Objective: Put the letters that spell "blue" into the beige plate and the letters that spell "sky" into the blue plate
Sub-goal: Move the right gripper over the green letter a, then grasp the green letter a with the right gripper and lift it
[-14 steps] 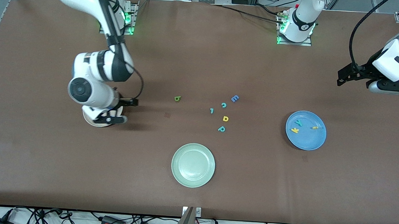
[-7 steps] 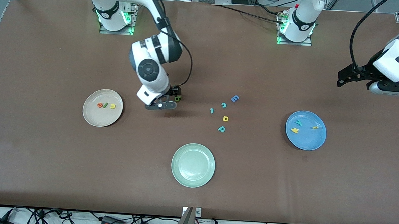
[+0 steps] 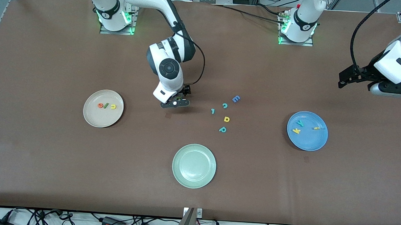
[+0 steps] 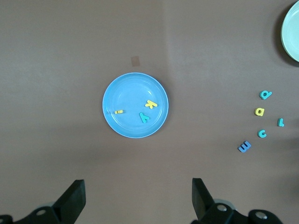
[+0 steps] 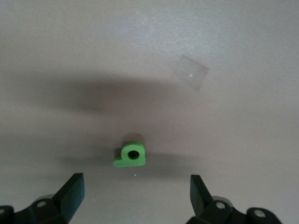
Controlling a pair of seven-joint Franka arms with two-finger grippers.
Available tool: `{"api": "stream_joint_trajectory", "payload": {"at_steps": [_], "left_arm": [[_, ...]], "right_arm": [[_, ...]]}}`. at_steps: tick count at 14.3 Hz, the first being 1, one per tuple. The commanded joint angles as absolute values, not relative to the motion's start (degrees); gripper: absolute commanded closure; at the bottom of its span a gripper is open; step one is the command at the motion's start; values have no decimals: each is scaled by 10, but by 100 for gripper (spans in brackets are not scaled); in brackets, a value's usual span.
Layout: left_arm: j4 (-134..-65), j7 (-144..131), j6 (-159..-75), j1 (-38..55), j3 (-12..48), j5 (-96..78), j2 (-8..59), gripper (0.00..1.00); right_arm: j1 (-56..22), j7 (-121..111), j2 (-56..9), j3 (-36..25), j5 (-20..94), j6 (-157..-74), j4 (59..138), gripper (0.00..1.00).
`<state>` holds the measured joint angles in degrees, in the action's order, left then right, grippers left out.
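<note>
While the green b (image 5: 130, 156) lies flat on the bench (image 3: 49, 160), the right pincer (image 3: 175, 101) is held low over it with its fingers (image 5: 70, 196) spread wide, nothing gripped; bare cloth is seen all round the letter, with a faint square mark (image 5: 190, 72) near it. Taking the green plate (image 3: 194, 166) as landmark, the b is found farther from the front camera. Toward the right arm's end from that plate, the beige plate (image 3: 103, 108) is seen holding the e (image 3: 100, 105), l (image 3: 106, 105) and u (image 3: 113, 106), well inside its rim. Toward the left arm's end, the blue plate (image 4: 135, 105) carries the k (image 4: 150, 104), y (image 4: 144, 117) and s (image 4: 119, 112), all clear of the edge. Between the b and the blue plate, a loose cluster of five letters (image 3: 224, 113) is left, each apart from the others. The left pincer (image 4: 135, 200) is kept waiting high over the left arm's end of the bench, fingers wide apart and empty. Wide open bench lies between the plates.
</note>
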<state>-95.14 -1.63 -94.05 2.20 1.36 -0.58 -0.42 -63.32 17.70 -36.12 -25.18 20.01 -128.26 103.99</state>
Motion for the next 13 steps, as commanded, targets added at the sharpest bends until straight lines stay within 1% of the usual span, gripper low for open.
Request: {"api": "stream_joint_trajectory", "payload": {"at_steps": [1, 4, 7, 8, 9, 10, 12, 13], "left_arm": [[-933, -12, -925, 27, 11, -12, 3, 0], [-932, -13, -925, 27, 11, -12, 3, 0], [-932, -13, -925, 27, 11, -12, 3, 0], [-932, -13, -925, 27, 11, -12, 3, 0], [-932, -13, -925, 27, 11, -12, 3, 0], [-932, -13, -925, 27, 11, -12, 3, 0], [-932, -12, -925, 27, 11, -12, 3, 0], [-932, -12, -925, 27, 11, -12, 3, 0]], "right_arm": [[-637, 178, -373, -246, 220, -1303, 1034, 0], [-638, 177, -395, -243, 241, -1321, 1034, 0], [-639, 172, -402, -243, 265, -1321, 1034, 1], [-639, 172, -403, -243, 265, -1321, 1034, 4], [-639, 171, -403, -243, 265, -1321, 1034, 9], [-639, 169, -403, -243, 265, -1321, 1034, 18], [-639, 168, -403, -243, 265, -1321, 1034, 23], [-638, 168, -403, -243, 265, -1321, 1034, 30]]}}
